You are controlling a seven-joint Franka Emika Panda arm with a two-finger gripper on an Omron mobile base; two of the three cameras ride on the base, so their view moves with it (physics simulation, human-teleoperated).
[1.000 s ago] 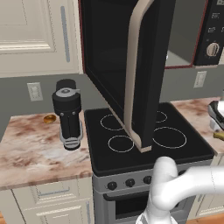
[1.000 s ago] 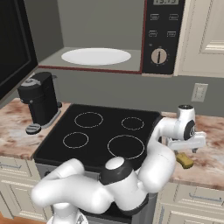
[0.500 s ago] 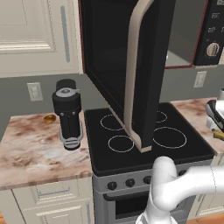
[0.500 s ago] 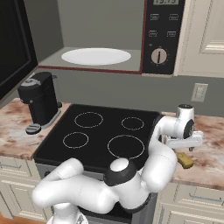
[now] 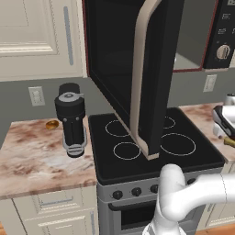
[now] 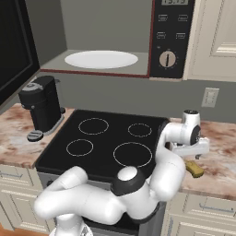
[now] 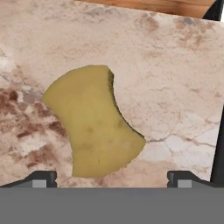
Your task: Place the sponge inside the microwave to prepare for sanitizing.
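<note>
**Gripper open above sponge, microwave door open**

Gripper [image 7: 111,177] was positioned over the marble countertop [image 7: 175,78] to the right of the stove, pointing down. Jaws stood fully apart w/ nothing held; both dark fingertips [image 7: 41,178] showed at the bottom of the hand view, one each side of the frame. In the right base view the gripper [image 6: 190,148] hung just above the sponge [image 6: 194,168], no contact visible.

Sponge [image 7: 92,120] was a dull-yellow pad w/ curved, waisted sides, lying flat on the countertop. In the hand view it sat between the fingertips but offset toward the left one. In the right base view it lay near the counter's front edge, just beside the cooktop [image 6: 108,138], partly hidden by the arm.

Microwave [image 6: 108,39] was mounted above the cooktop, door [image 5: 133,69] swung fully open to the left, beige handle [image 5: 140,78] facing outward. White turntable plate [image 6: 101,59] sat inside the cavity. Control panel w/ round knob [image 6: 167,59] was at the right.

Black coffee machine [image 5: 71,117] stood on the left countertop, just beside the cooktop. A small amber-brown disc [image 5: 52,124] lay to the left of it, near the wall.
</note>
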